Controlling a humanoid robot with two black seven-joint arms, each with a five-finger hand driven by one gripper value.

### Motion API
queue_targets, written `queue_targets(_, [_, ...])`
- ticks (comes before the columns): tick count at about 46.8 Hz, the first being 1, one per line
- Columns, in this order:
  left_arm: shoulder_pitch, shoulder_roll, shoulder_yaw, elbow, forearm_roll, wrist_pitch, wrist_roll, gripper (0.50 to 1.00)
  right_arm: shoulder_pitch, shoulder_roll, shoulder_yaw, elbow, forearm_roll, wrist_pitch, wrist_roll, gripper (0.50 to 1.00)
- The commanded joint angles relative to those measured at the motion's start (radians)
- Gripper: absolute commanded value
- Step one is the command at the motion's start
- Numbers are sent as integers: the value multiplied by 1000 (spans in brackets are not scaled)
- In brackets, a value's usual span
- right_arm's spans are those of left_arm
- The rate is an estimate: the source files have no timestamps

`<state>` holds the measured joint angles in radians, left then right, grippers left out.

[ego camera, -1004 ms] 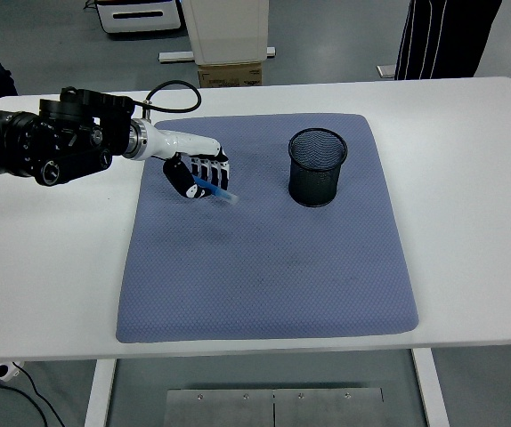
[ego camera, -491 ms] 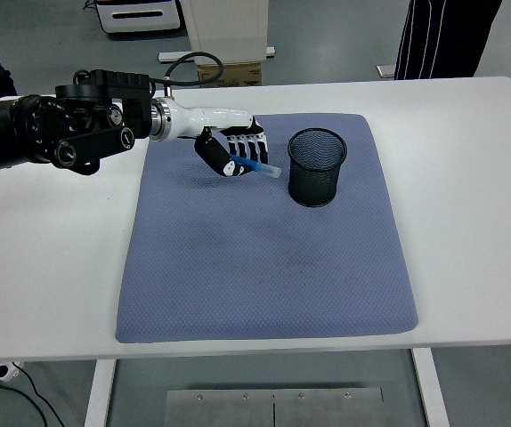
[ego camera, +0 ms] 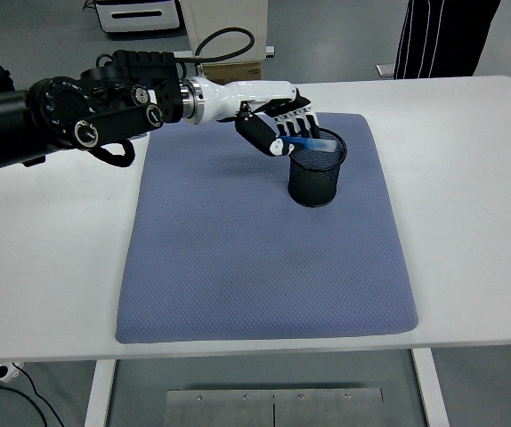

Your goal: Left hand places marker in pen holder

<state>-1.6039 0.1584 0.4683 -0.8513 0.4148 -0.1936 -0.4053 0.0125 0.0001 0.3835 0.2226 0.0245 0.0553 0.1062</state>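
Observation:
A black mesh pen holder (ego camera: 318, 178) stands upright on the blue-grey mat (ego camera: 264, 267), toward its far right. My left hand (ego camera: 282, 132) hovers at the holder's left rim, fingers curled around a blue marker (ego camera: 307, 142). The marker lies nearly level, its tip reaching over the holder's open mouth. The black left arm (ego camera: 86, 111) stretches in from the left edge, above the table. The right arm does not show.
The mat covers the middle of the white table (ego camera: 469, 178). A person's dark striped trousers (ego camera: 438, 36) stand beyond the far right edge. A cardboard box (ego camera: 229, 73) and white equipment sit on the floor behind the table.
My left hand has carried the marker up and rightward, from the mat's far left to the holder's rim. The marker's tip is now over the opening.

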Motion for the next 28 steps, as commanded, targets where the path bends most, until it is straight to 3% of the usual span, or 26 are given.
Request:
queue_targets(1, [2, -8, -20, 1, -8, 2, 0, 500, 0, 0, -2, 0, 0, 0, 0, 1000])
queue_targets(28, [90, -73, -100, 83, -154, 2, -4, 500, 0, 0, 0, 0, 0, 0, 0, 1000])
